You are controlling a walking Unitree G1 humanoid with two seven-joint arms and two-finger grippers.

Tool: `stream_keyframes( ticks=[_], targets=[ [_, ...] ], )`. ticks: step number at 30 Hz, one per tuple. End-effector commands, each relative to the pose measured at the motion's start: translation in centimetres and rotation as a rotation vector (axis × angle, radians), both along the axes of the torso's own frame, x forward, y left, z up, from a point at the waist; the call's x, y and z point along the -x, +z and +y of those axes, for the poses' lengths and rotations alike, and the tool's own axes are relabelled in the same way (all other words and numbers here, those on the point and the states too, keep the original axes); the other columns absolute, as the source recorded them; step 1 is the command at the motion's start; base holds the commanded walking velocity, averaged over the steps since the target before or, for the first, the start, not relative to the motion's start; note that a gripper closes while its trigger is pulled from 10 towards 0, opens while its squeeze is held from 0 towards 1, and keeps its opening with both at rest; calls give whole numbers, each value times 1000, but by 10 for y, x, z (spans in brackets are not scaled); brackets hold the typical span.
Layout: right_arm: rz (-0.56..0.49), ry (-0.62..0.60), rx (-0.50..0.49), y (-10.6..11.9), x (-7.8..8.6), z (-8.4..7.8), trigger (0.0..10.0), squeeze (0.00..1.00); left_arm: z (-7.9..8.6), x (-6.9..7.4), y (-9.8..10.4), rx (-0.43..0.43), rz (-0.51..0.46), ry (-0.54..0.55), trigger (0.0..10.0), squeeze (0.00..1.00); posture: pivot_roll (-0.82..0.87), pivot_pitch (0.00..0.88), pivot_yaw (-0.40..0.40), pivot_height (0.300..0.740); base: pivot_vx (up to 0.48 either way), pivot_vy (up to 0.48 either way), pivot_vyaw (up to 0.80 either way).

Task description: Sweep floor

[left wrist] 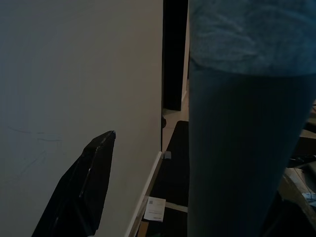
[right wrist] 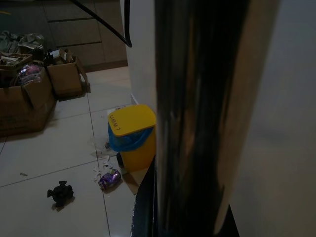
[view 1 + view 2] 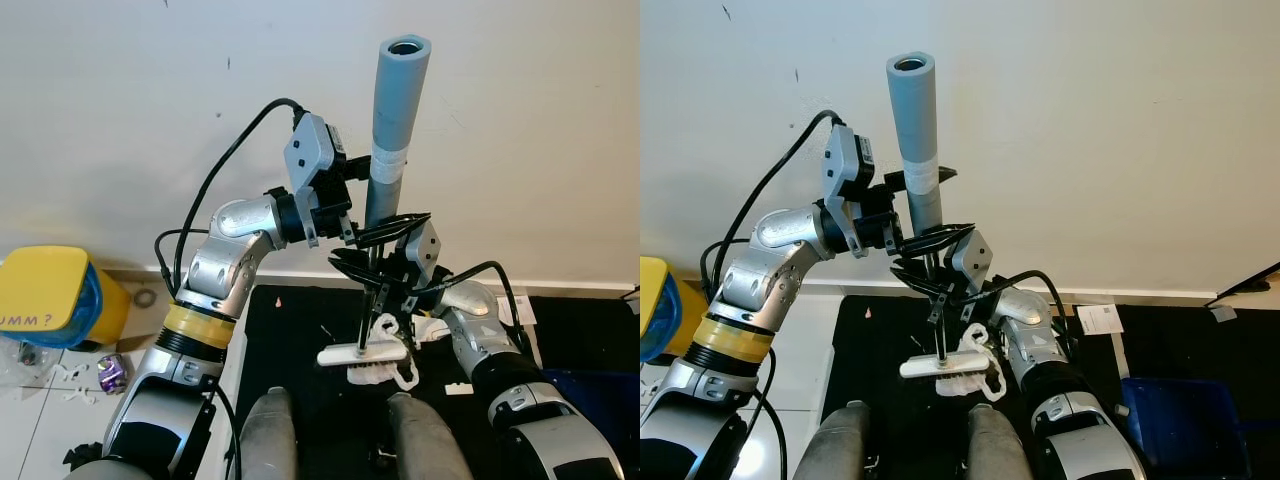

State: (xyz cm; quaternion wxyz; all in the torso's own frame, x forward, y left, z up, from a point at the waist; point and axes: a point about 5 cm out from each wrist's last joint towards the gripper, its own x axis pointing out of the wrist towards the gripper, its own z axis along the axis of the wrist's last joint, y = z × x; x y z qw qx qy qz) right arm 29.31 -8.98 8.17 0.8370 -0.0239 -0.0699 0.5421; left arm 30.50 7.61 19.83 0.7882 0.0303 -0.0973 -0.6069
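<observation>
Left eye view: both grippers, left gripper [image 3: 352, 196] above right gripper [image 3: 385, 262], only the right gripper's fingers clamping broom [image 3: 392, 130] upright for sweeping.

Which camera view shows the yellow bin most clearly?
The right wrist view: the whole yellow bin shows, with lid and blue liner. The left eye view has it cut by the edge; the right eye view catches a sliver.
</observation>
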Motion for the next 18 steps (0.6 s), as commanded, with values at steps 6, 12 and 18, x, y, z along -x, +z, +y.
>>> stream_keyframes(
  ticks=[6,12,18],
  targets=[
    [-18,12,0,-1,3,1,0,0,10,-2,-9,-34,43,20,0,0,58,93,-45,731,0,0,0],
    [-18,12,0,-1,3,1,0,0,9,-1,-10,-36,50,12,0,0,58,95,-46,731,0,0,0],
    [-18,10,0,-1,3,1,0,0,10,0,-11,-44,62,-4,0,0,58,98,-44,731,0,0,0]
  ],
)
